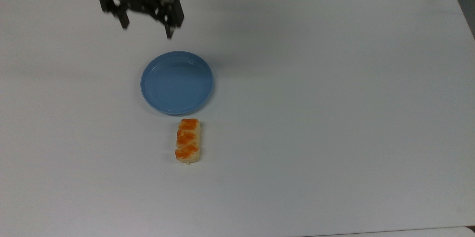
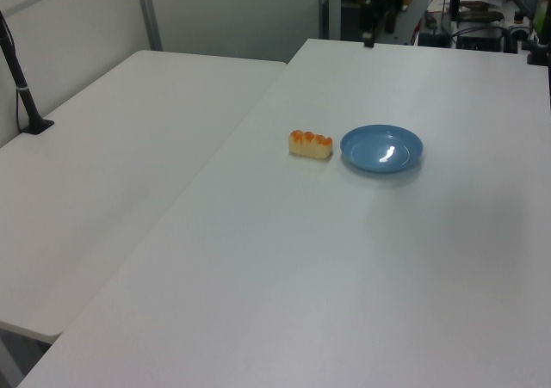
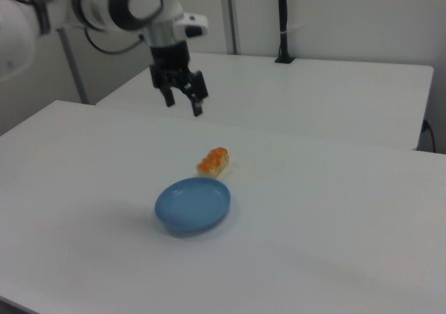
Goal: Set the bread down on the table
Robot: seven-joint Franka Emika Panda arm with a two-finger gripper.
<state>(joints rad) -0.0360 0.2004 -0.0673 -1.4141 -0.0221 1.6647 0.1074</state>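
Pale-beige bread (image 1: 188,141) with three orange patches, plain blue plate (image 1: 176,82), white table (image 1: 334,99), black tool (image 1: 147,30)

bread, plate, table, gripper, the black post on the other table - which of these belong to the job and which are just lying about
Part of the job:
bread, lying on the table beside the plate
table, bearing the bread
gripper, open, raised away from the bread

Just lying about:
blue plate, nothing on it
black post on the neighbouring table
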